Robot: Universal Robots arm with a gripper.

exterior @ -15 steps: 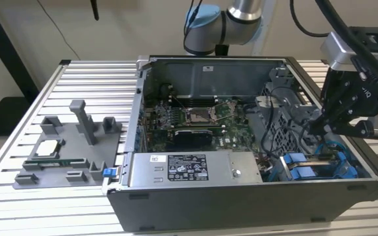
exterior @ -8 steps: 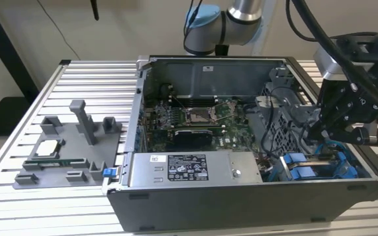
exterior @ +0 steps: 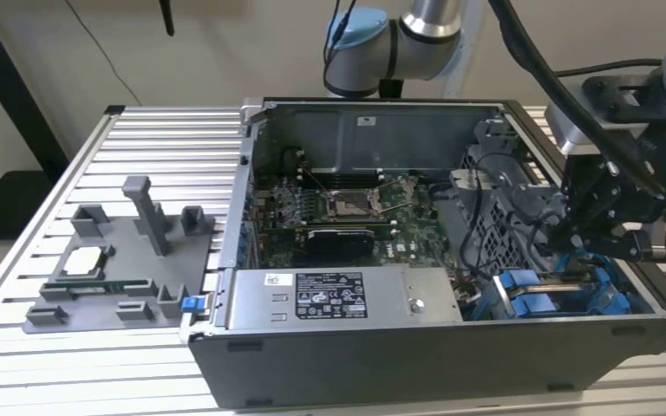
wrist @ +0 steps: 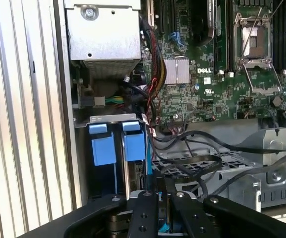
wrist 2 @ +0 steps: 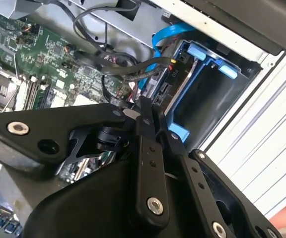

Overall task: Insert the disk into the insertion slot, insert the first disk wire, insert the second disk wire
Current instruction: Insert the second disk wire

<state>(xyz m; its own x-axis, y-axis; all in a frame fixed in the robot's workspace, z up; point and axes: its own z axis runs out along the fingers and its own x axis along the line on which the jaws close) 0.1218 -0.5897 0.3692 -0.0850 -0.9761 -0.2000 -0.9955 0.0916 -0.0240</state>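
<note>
The gripper point(wrist 2: 148, 106) has its two fingers point(wrist: 150, 208) pressed narrow together, seemingly pinching a wire connector right at the edge of the disk point(wrist 2: 170, 82), though I cannot tell what sits between them. The disk sits already in the insertion slot point(exterior: 564, 295), just ahead of the fingertips, its long axis running down into the blue-railed cage. In the first wrist view two blue tabs point(wrist: 103, 144) stand side by side; several black cables point(wrist: 192, 158) loop nearby.

The fixture tray point(exterior: 125, 269) lies on the table point(exterior: 32, 364) (at the exterior view's left) beside the computer case point(exterior: 426, 347).
</note>
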